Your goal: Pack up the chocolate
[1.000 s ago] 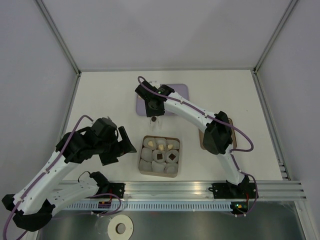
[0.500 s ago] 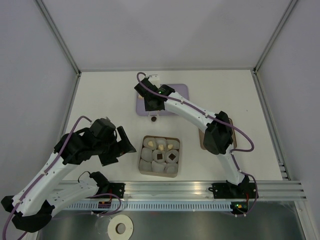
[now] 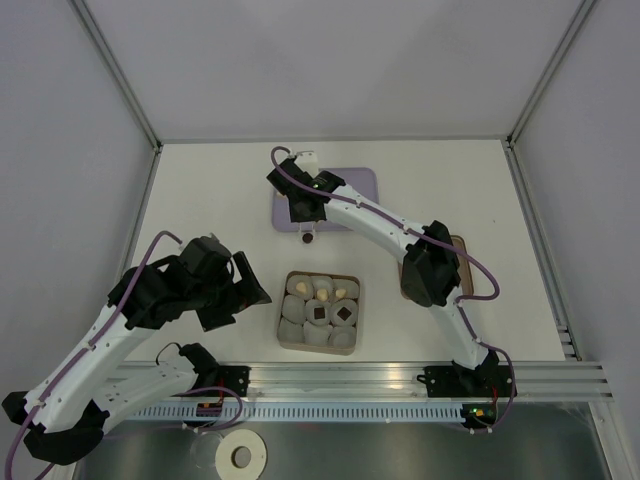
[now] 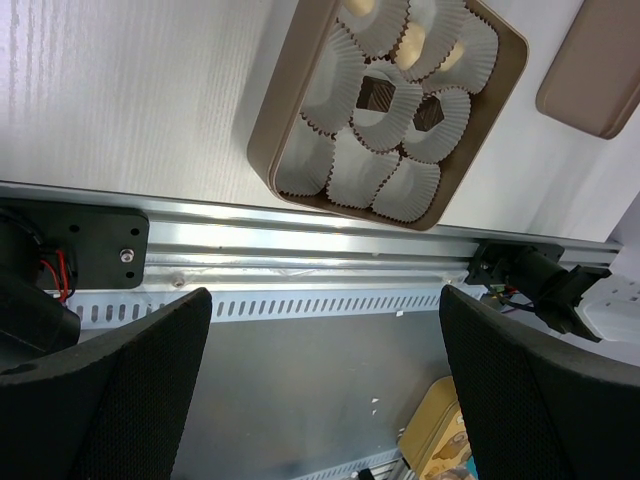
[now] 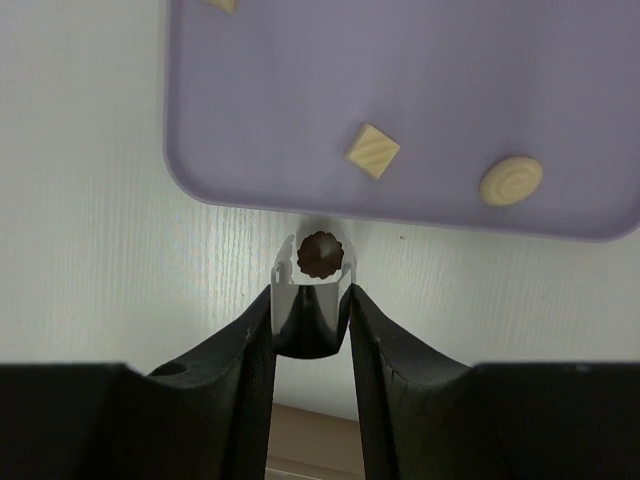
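My right gripper (image 5: 311, 300) is shut on small shiny tongs (image 5: 310, 320). A round dark chocolate (image 5: 320, 255) sits between the tongs' tips, on the table just off the near edge of the purple tray (image 5: 400, 80). In the top view this chocolate (image 3: 307, 238) lies below the gripper (image 3: 306, 222). A cream square piece (image 5: 372, 150) and a cream round piece (image 5: 511, 181) lie on the tray. The brown box (image 3: 283, 335) holds white paper cups; three hold cream pieces, two hold dark ones. My left gripper (image 4: 325, 380) is open and empty, left of the box (image 4: 270, 140).
The flat brown lid (image 4: 600, 70) lies right of the box, mostly under my right arm in the top view (image 3: 461, 243). The metal rail (image 3: 400, 375) runs along the near table edge. Walls close in the table on three sides.
My right gripper has drawn back slightly toward the purple tray. The dark chocolate stays just off the tray's near edge. The left arm has barely moved.
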Controlling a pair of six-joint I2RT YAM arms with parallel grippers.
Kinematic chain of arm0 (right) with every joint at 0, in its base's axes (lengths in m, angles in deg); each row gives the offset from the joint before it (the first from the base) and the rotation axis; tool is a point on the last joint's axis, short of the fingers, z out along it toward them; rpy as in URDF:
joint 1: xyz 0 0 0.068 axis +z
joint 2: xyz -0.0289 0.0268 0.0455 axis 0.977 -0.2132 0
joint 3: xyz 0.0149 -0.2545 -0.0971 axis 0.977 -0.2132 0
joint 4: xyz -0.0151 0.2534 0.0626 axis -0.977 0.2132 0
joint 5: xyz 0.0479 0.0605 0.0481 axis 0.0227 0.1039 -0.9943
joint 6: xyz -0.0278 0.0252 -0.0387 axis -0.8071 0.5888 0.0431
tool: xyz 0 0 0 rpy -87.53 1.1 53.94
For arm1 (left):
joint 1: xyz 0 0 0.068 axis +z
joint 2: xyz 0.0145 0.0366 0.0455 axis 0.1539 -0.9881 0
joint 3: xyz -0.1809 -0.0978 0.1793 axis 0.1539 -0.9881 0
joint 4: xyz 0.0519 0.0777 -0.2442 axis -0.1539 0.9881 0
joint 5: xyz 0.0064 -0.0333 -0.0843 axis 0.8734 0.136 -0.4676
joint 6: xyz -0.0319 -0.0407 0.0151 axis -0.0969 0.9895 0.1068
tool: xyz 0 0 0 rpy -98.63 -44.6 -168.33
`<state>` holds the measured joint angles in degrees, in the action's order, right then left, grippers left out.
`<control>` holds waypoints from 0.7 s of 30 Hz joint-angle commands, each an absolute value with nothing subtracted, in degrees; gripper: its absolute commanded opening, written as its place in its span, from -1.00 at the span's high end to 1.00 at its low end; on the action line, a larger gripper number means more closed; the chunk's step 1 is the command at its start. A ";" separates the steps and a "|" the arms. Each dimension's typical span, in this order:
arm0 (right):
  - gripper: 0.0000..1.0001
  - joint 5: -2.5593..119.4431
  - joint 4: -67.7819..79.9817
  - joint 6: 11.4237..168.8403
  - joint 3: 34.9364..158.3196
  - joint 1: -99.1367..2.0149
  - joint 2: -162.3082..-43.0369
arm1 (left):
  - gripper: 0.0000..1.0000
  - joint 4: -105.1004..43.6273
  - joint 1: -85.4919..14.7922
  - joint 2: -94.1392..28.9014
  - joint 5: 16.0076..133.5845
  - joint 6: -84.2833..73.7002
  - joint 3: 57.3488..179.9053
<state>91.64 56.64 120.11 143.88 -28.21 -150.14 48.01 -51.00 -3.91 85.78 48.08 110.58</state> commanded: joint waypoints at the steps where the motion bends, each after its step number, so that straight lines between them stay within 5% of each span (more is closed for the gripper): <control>1: 0.26 92.36 53.68 120.06 142.99 -28.56 -149.92 | -0.97 59.61 -51.13 -3.36 86.13 50.19 111.67; 12: 0.52 92.45 52.53 118.04 141.67 -28.56 -144.29 | -0.98 59.52 -51.13 -3.27 86.57 50.01 111.67; 21: 0.56 88.86 50.78 116.01 127.53 -22.68 -126.99 | -0.99 58.38 -51.13 -2.22 85.53 51.24 110.27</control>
<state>90.38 53.05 117.34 130.79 -26.38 -135.81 48.01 -51.00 -3.04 86.04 48.64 110.55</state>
